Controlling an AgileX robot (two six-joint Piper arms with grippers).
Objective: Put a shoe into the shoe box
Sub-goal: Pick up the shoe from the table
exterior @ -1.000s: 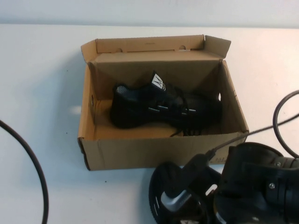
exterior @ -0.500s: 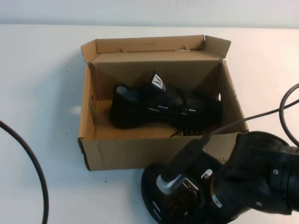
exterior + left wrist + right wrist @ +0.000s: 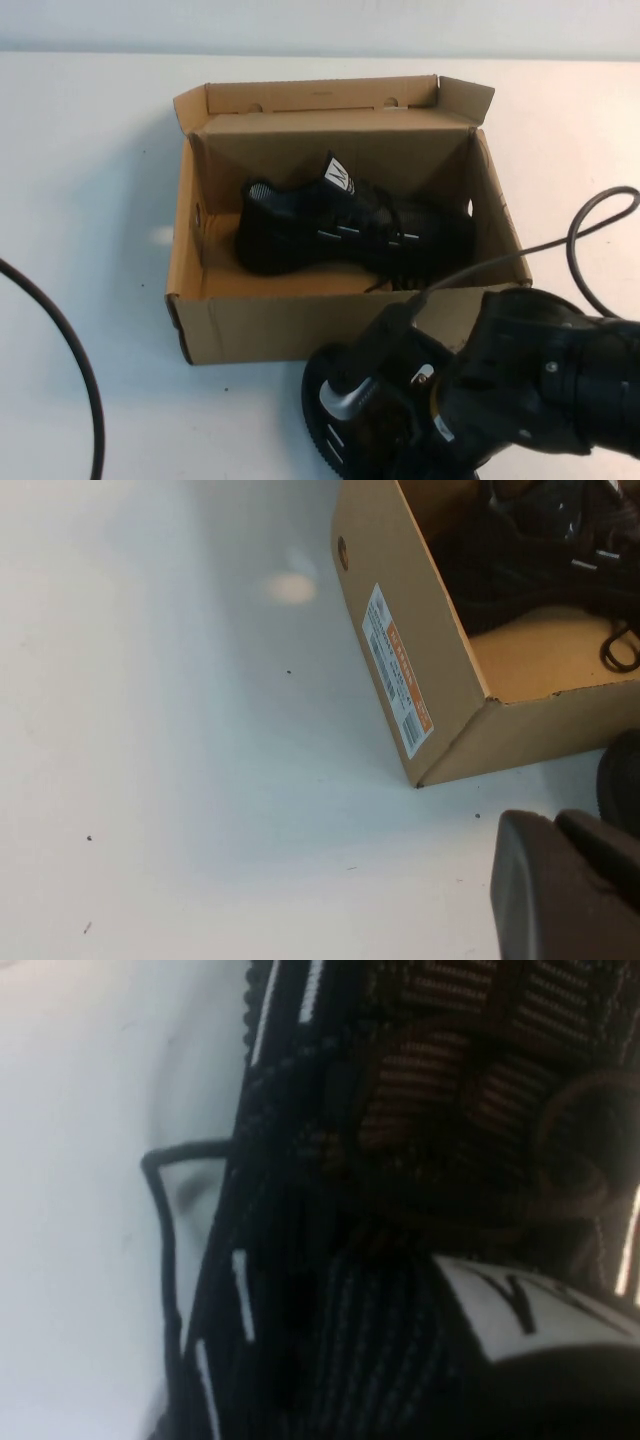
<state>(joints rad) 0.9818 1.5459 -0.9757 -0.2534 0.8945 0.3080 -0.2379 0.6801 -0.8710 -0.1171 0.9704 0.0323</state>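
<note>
- The right gripper (image 3: 420, 425) is low at the near edge of the table (image 3: 90, 180), in front of the shoe box (image 3: 300, 325). It is clenched on the shoe (image 3: 325, 400). Its fingers themselves are hidden under the arm's dark body in the high view.
- The right wrist view is filled by the shoe at very close range: black knit upper, short white dashes, the white tongue label (image 3: 520, 1305) and a loose black lace (image 3: 165, 1220) lying out over the white table.
- The shoe sits on the table outside the box, just before its front wall and toward the robot's right. Only its rounded ridged sole edge pokes out from beneath the right arm.
- The shoe box stands open, its flap lid tilted up at the far side. Inside lies the mate shoe (image 3: 340, 225), on its side along the box's length, its tongue label upward.
- An orange-and-white label (image 3: 397, 670) is stuck on the box's left end wall.
- The left gripper (image 3: 555, 830) hovers over bare table at the robot's left of the box, near its front left corner and apart from it, its dark fingers pressed together on nothing.
- A black cable (image 3: 70, 340) curves over the table at the far left, another cable (image 3: 590, 230) loops at the right.
</note>
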